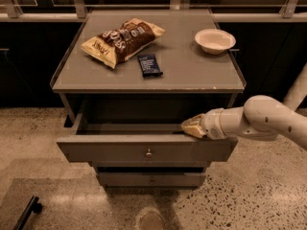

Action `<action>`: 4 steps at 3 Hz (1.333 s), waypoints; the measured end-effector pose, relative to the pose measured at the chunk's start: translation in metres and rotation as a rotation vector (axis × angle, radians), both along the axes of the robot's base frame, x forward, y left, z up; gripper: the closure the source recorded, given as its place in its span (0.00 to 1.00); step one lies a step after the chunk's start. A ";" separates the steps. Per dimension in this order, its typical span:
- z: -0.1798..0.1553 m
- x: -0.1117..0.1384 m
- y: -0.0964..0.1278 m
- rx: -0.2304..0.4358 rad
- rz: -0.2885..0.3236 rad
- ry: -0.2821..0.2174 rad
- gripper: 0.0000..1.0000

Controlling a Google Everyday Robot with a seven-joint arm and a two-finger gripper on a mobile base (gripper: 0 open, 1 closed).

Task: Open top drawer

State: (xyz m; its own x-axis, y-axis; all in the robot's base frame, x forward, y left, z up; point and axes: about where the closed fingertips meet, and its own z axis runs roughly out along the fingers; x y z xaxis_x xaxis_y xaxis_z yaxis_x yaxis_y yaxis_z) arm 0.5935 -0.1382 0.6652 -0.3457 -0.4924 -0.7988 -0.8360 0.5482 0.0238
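The top drawer (115, 150) is a wide grey drawer with a small round metal knob (148, 153) at its centre. It stands pulled well out of the cabinet, its inside dark. My gripper (193, 126) comes in from the right on a white arm and rests at the drawer front's top edge, right of centre, reaching just inside the drawer. A narrower grey drawer (151, 179) shows below it, pushed in further.
The cabinet top (192, 71) holds a chip bag (122, 40), a dark snack bar (149, 64) and a white bowl (215, 40). A railing runs behind the cabinet. Speckled floor lies around it, with a dark object (26, 212) at the lower left.
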 end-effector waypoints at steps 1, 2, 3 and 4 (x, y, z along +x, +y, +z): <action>-0.014 -0.005 0.006 0.001 0.021 0.033 1.00; -0.014 -0.010 0.007 0.007 0.025 0.045 1.00; -0.013 -0.014 0.008 0.016 0.023 0.050 1.00; -0.015 -0.020 0.008 0.019 0.020 0.059 1.00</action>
State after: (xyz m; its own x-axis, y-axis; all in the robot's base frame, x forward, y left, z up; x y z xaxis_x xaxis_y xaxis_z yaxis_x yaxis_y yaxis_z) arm 0.5736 -0.1298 0.6499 -0.3824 -0.4846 -0.7867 -0.8437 0.5303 0.0835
